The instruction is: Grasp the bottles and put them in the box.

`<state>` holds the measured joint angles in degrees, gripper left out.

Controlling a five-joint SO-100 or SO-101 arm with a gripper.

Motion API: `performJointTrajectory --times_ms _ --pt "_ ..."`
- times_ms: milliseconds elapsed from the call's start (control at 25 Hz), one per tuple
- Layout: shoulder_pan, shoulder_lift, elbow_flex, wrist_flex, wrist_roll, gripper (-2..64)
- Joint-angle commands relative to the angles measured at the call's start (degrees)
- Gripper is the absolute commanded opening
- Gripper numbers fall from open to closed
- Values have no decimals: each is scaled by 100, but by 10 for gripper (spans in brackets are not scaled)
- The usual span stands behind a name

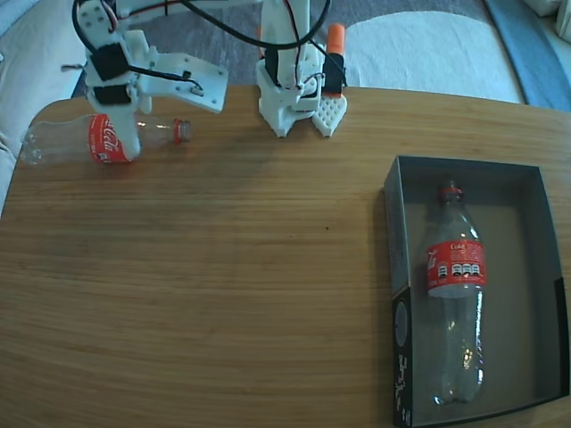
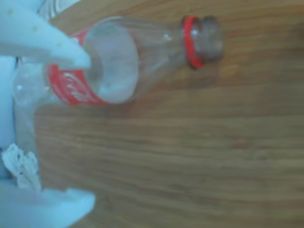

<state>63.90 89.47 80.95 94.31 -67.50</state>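
Note:
One clear bottle (image 1: 62, 143) with a red label lies on its side at the table's far left corner, neck pointing right. My gripper (image 1: 123, 147) hangs over its label. In the wrist view the gripper (image 2: 88, 133) is open. The upper finger (image 2: 47, 38) overlaps the label of the bottle (image 2: 142, 52), and the lower finger (image 2: 47, 206) stands well apart over bare wood. A second bottle (image 1: 455, 294) lies lengthwise inside the box (image 1: 395, 259) at the right, its red cap toward the far end.
The arm's white base (image 1: 290, 98) stands at the table's far edge, centre. The wooden table (image 1: 223, 294) stretches between the left bottle and the box. Beyond the far edge lies a light rug.

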Motion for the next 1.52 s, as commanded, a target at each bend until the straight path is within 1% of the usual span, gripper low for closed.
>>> performJointTrajectory --times_ms 0,120,240,360,440,680,960,1200,1320,1480 --pt "62 281 88 387 -114 341" --pt "62 343 325 387 -141 347" --pt "62 343 352 387 -141 353" --pt "62 343 352 387 -141 407" --pt "70 316 360 387 -141 420" --pt "281 343 940 387 -817 410" --pt "325 334 1257 325 -1011 408" --pt "439 246 1274 343 -1063 408" --pt "545 246 1468 334 -1406 408" --pt "571 237 1564 264 -1336 415"
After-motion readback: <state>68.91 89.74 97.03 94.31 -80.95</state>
